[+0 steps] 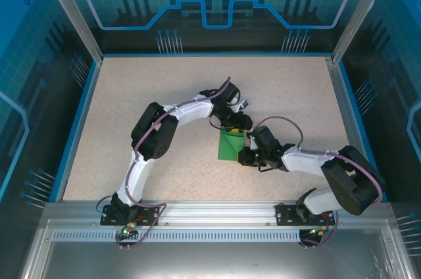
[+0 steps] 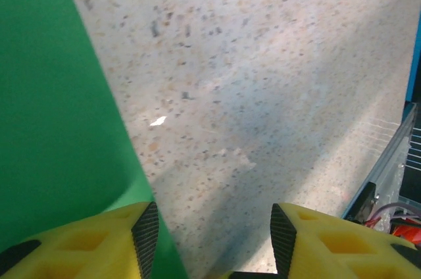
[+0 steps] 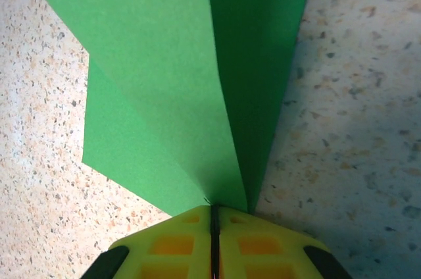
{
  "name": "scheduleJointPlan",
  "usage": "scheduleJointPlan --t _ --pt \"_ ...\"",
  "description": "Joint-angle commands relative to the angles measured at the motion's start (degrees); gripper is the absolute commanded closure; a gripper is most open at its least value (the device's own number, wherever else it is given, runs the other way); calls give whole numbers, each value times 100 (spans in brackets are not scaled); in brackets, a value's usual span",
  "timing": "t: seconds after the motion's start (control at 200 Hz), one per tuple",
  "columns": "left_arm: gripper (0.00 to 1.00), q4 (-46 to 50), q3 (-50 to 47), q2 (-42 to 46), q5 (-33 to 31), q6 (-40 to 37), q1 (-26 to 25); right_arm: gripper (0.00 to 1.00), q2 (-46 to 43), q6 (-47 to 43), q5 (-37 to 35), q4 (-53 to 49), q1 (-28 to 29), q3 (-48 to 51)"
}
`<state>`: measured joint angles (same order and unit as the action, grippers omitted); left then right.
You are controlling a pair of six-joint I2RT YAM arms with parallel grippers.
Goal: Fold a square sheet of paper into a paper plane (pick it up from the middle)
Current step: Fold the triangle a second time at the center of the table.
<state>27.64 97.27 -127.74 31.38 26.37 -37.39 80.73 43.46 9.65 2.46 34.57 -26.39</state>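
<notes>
One green sheet of paper (image 1: 230, 146), partly folded, lies mid-table (image 1: 164, 88) between two grippers. Right gripper (image 3: 214, 212) is pinched tight on the paper's edge, at a raised fold. Left gripper (image 2: 214, 229) has its jaws apart and grips nothing, just beside the sheet's edge.

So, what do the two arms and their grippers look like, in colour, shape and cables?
The left arm and right arm have white links and black joints, with a thin purple cable along each. The left gripper and right gripper have yellow fingers with rectangular recesses and black inner pads.
</notes>
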Motion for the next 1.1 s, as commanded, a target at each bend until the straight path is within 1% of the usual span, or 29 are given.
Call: scheduleJointPlan --t 0.0,0.09,0.25,0.32,0.38,0.51,0.605,0.77,0.875,1.095 --pt "48 184 135 531 112 -273 20 91 255 -101 46 -677 165 120" --pt "48 301 -34 795 40 -365 25 91 285 -101 62 -655 167 108" --pt "47 556 -479 1449 -379 -542 68 91 310 -92 81 -624 164 105" --pt "47 518 -861 1741 -354 -545 70 91 316 -108 81 -645 164 99" --pt "48 373 -1248 1947 -198 -479 63 91 330 -119 81 -641 164 91" --pt "52 78 -1959 2176 18 -360 14 91 382 -110 107 -591 164 65" --pt "59 -305 -2334 2227 250 -173 3 91 425 -126 116 -589 162 56" --pt "67 -950 -2682 2078 440 138 -60 91 477 -154 135 -623 160 2" --pt "70 -1256 -2717 1870 545 277 -93 91 480 -163 142 -657 160 -31" --pt "75 -1523 -2753 1515 552 357 -92 91 409 -165 107 -729 163 -11"
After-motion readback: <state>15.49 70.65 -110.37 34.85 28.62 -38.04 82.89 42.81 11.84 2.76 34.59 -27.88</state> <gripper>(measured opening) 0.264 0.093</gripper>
